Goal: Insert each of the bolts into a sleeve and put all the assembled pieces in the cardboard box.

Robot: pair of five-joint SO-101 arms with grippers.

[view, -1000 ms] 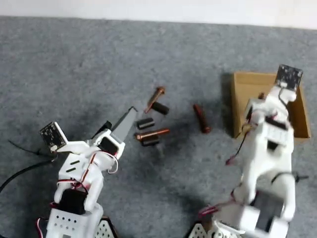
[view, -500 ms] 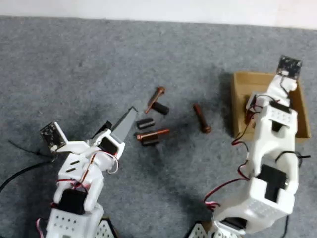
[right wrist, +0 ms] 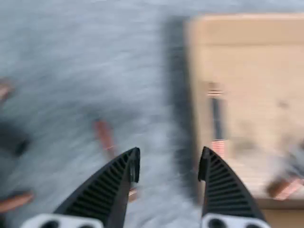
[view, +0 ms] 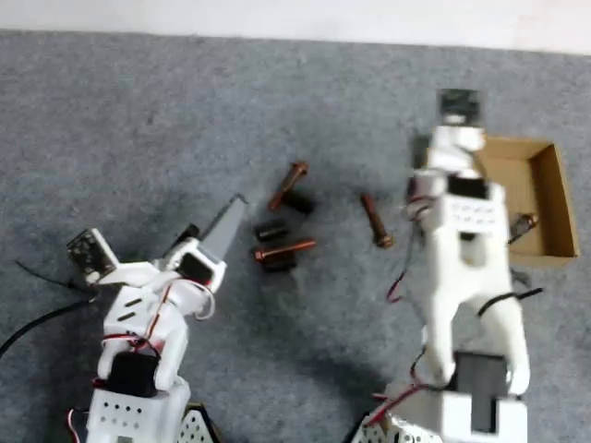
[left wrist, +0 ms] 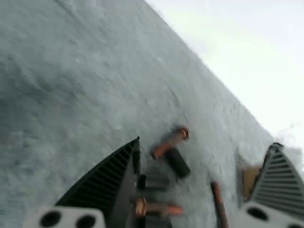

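Note:
Three copper bolts lie mid-table: one (view: 289, 184) beside a black sleeve (view: 297, 201), one (view: 284, 248) against another sleeve (view: 280, 263), and one (view: 376, 220) alone nearer the cardboard box (view: 545, 198). A third sleeve (view: 271, 229) lies between the first two bolts. My left gripper (left wrist: 206, 143) is open, just short of the cluster, with nothing between its fingers. My right gripper (right wrist: 170, 152) is open and empty above the carpet by the box's left wall (right wrist: 192, 95), near the lone bolt (right wrist: 104, 135). An assembled piece (view: 524, 223) lies in the box.
Grey carpet (view: 138, 120) covers the table, with bare room to the left and behind the parts. A black cable (view: 32, 328) runs by the left arm's base. The box sits at the right, close behind the right arm (view: 466, 249).
My right arm has swung left, from over the box to its left edge. An assembled piece now shows inside the box. The left arm has barely shifted.

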